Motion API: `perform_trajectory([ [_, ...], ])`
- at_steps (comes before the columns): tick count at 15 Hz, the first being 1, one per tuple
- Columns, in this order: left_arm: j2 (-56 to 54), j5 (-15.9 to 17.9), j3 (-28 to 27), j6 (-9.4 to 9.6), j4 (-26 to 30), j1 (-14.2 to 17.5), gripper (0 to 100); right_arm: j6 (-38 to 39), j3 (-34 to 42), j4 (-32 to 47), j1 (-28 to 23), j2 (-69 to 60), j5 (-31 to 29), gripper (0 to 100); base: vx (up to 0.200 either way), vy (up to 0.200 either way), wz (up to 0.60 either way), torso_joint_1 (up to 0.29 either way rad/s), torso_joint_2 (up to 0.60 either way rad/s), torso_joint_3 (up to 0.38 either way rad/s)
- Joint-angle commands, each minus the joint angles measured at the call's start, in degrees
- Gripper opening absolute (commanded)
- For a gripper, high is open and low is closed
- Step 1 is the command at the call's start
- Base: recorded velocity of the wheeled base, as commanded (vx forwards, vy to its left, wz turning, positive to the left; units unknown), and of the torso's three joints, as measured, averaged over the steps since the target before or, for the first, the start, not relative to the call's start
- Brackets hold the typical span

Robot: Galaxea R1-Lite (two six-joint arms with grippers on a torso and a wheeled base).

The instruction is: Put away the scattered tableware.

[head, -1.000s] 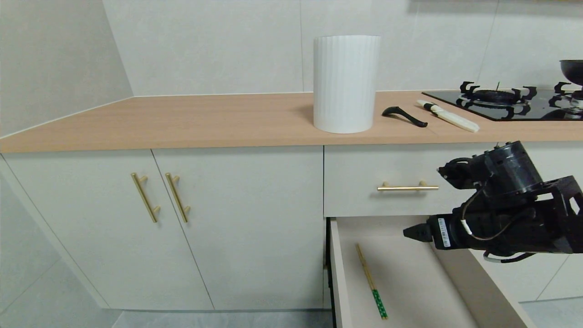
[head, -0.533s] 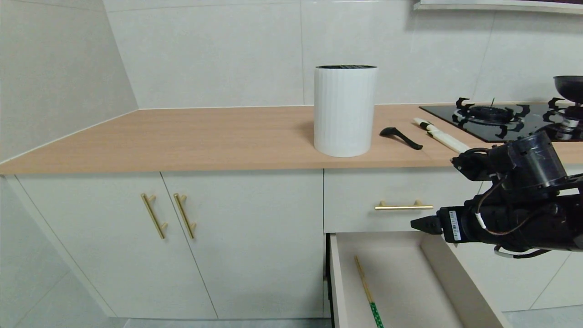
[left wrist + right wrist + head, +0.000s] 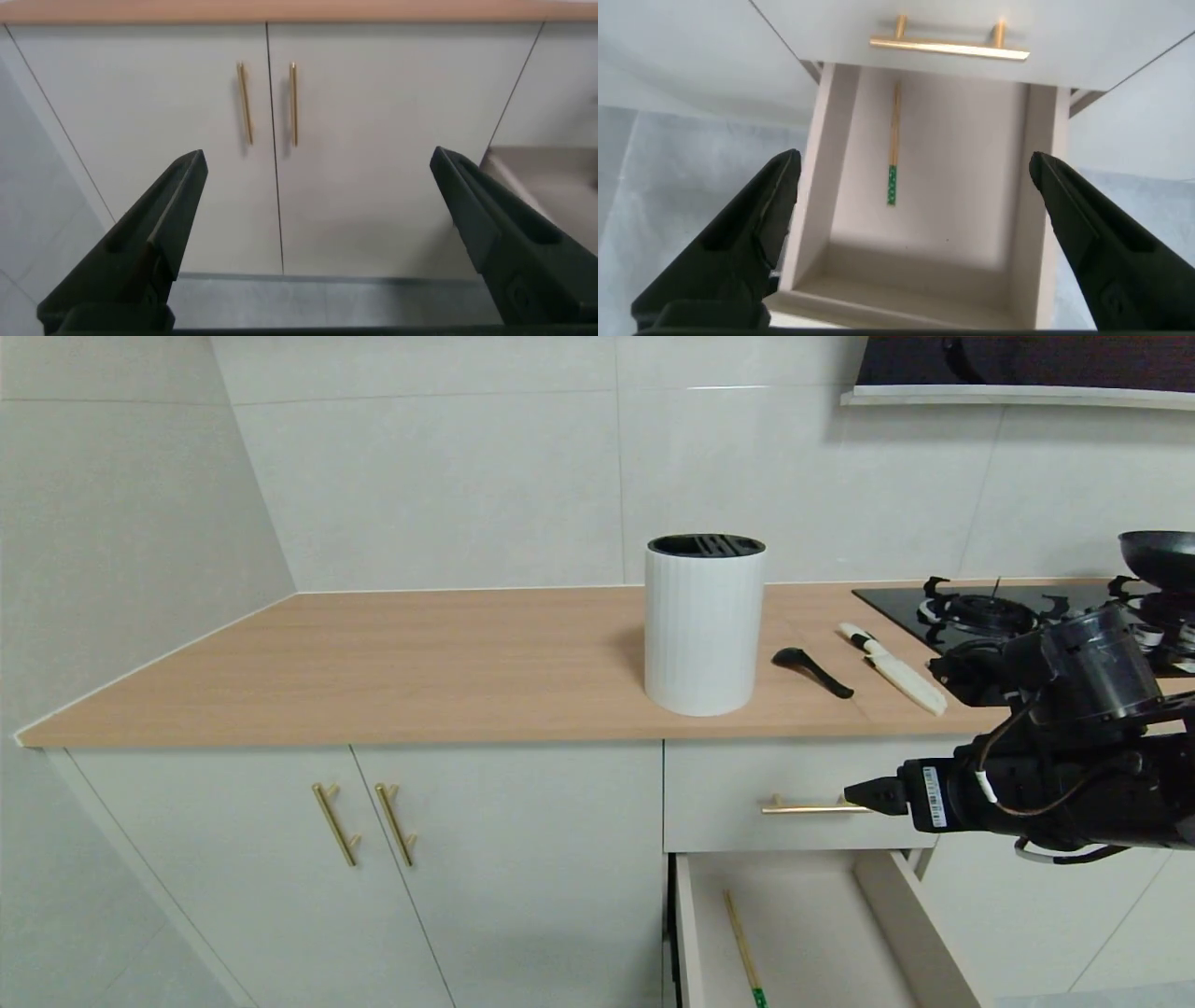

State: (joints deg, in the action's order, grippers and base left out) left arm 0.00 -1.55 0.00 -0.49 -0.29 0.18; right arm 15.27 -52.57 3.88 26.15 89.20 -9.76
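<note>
On the wooden countertop (image 3: 420, 663), a white ribbed utensil holder (image 3: 704, 625) stands upright with a black slotted top. To its right lie a black spoon (image 3: 812, 670) and a cream-handled knife (image 3: 892, 668). Below the counter, the lower drawer (image 3: 695, 943) is pulled out, and a pair of chopsticks (image 3: 742, 947) with green ends lies on its floor. My right gripper (image 3: 873, 796) hangs in front of the upper drawer's gold handle (image 3: 810, 807). The right wrist view looks down at the chopsticks (image 3: 894, 140) in the drawer (image 3: 924, 271), with that gripper (image 3: 913, 168) open and empty. My left gripper (image 3: 318, 159) is open and faces the cupboard doors (image 3: 280, 140).
A black gas hob (image 3: 990, 611) with a dark pan (image 3: 1158, 553) sits at the counter's right end. Two cupboard doors with gold handles (image 3: 364, 821) are under the counter on the left. A tiled wall runs behind, and a side wall closes the left.
The whole head picture has shifted down, so the camera has moved up. My right gripper has risen from the open drawer's mouth to the level of the upper drawer's handle.
</note>
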Motion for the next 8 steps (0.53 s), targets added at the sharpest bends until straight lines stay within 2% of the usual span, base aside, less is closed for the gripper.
perform_trajectory([
  [1,0.0,-0.03,0.0,-0.04,-0.06,-0.01,100,0.02,0.01,-0.01,0.04,0.27,0.01,100,0.0,0.0,0.0,0.198,-0.49,-0.29],
  [6,0.0,-0.03,0.0,-0.04,-0.06,-0.01,100,0.11,0.1,-0.1,0.04,0.1,0.01,100,0.0,0.0,0.0,0.203,-0.48,-0.272],
  [8,0.0,-0.03,0.0,-0.04,-0.06,-0.01,100,0.11,0.62,-0.19,0.04,-0.08,-0.08,100,0.0,0.0,0.0,0.081,-0.19,-0.107],
])
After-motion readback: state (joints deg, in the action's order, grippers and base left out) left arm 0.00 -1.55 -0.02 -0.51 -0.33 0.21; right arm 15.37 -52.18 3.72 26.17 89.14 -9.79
